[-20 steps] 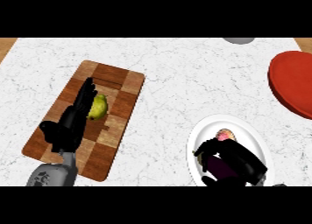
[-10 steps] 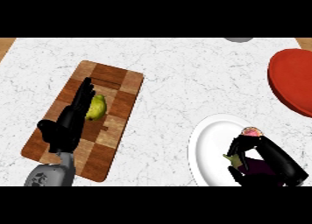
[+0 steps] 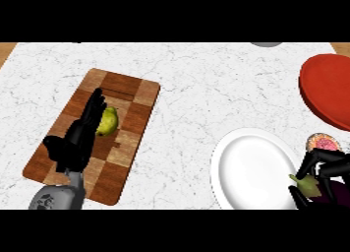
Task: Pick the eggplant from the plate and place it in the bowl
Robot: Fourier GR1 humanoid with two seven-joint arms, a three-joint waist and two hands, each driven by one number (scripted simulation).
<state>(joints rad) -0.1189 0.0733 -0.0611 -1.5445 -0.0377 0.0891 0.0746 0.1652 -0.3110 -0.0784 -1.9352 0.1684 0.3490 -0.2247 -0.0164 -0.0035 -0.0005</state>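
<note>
The right hand (image 3: 329, 166) curls its fingers around the eggplant (image 3: 306, 184) at the right edge of the white plate (image 3: 250, 167), apart from the red bowl (image 3: 337, 91). The left hand (image 3: 71, 146) lies open, fingers straight, on the cutting board (image 3: 134, 113).

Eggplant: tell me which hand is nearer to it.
Right. The right hand is curled round the eggplant at the right edge of the plate; the left hand lies far off, open over the cutting board.

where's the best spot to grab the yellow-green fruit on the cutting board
Probably across its broad middle, from above: the yellow-green fruit lies lengthwise on the cutting board, and the left hand crowds its left side.
</note>
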